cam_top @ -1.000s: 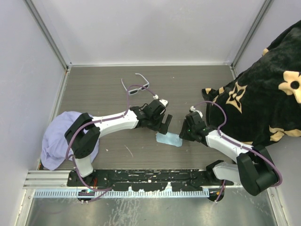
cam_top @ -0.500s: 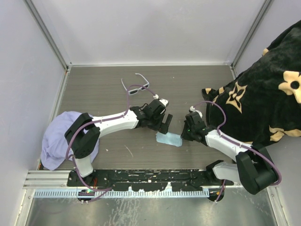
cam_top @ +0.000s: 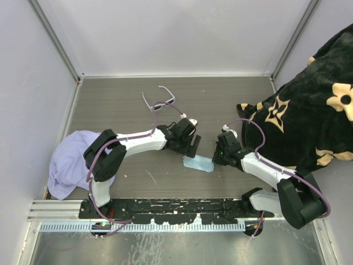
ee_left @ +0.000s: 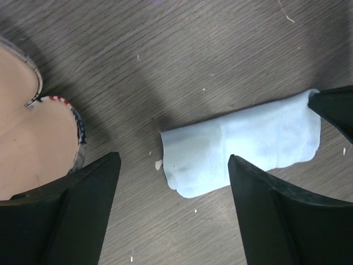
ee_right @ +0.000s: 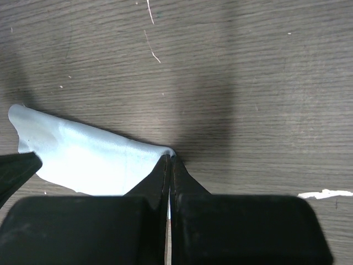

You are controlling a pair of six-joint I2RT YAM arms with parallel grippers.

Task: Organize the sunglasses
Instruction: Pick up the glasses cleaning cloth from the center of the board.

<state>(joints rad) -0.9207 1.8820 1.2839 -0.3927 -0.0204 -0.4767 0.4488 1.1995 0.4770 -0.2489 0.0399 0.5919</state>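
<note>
Blue cloth (ee_left: 242,143) sat pinched by one corner in my right fingers (ee_right: 185,182); my left fingers (ee_left: 265,210) hung spread above it. So thin a hold could slip. The sunglasses (cam_top: 160,101) lay near the surface's (cam_top: 220,99) far edge.

Facing each other, the left hand (ee_left: 174,212) is spread wide, the right hand (ee_right: 169,161) pinched fully closed.

A folded light blue cloth (cam_top: 198,163) is lying on the dark wood-grain desk (cam_top: 231,99), near its front middle. A crumpled lavender cloth (cam_top: 69,163) is bunching up at the left edge. A black plush blanket (cam_top: 309,105) with tan flower shapes is spilling in from the right. A soft case (ee_left: 33,138) with a red-and-blue rim is gaping open near the blue cloth, showing its tan lining.
</note>
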